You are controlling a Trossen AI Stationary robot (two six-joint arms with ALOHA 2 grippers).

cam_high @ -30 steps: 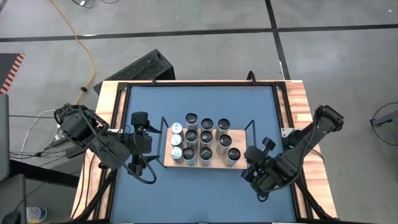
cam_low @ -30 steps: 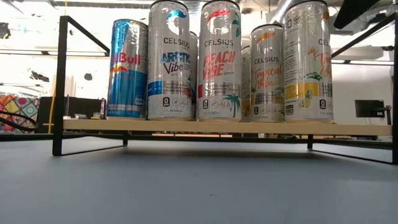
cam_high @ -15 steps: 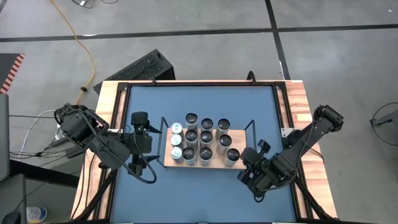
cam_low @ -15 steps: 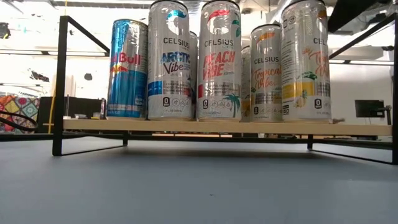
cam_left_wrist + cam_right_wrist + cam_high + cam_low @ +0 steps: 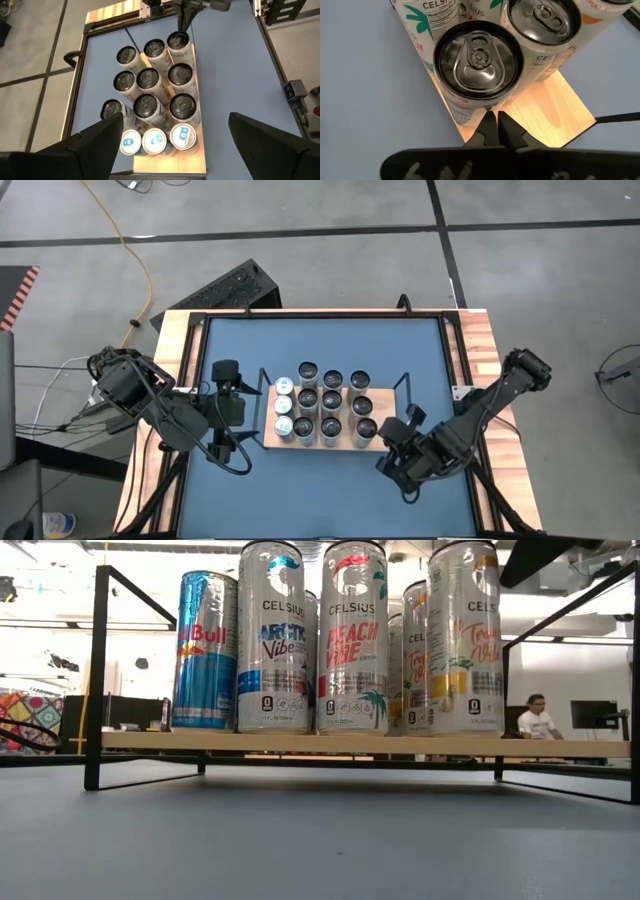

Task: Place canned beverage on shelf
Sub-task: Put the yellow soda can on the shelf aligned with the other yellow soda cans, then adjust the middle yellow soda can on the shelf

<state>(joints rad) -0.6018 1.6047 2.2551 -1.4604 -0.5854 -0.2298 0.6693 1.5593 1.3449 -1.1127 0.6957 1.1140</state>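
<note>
The shelf [image 5: 345, 446], a light-wood board in a black wire frame, stands mid-table and carries several upright cans [image 5: 320, 402]. The can at its near right corner [image 5: 366, 428] is a white Celsius can with a black top, also in the right wrist view [image 5: 479, 60] and the low view [image 5: 465, 640]. My right gripper [image 5: 493, 119] is shut and sits against that can's right side. My left gripper [image 5: 242, 412] is open and empty, hovering just off the shelf's left end, with the cans ahead of it [image 5: 150, 80]. My right gripper pushes the near right can with its shut fingertips [image 5: 488, 123], which meet the can's side wall just under the top rim [image 5: 485, 105]. The fingers come from the table's right and near side, slanting down. The can stands upright on the board.
The shelf's raised black end rails [image 5: 404, 392] stand at both ends. Bare board [image 5: 545, 105] lies to the right of the pushed can. The blue tabletop [image 5: 320, 340] is framed by pale wooden planks [image 5: 480, 350]. A person [image 5: 538, 718] sits in the room far behind.
My right gripper has gone toward the table's left edge, fingers shut, pushing the near right can. The can has slid left along the board, staying upright, and now stands close beside its neighbour. The left arm has kept still.
</note>
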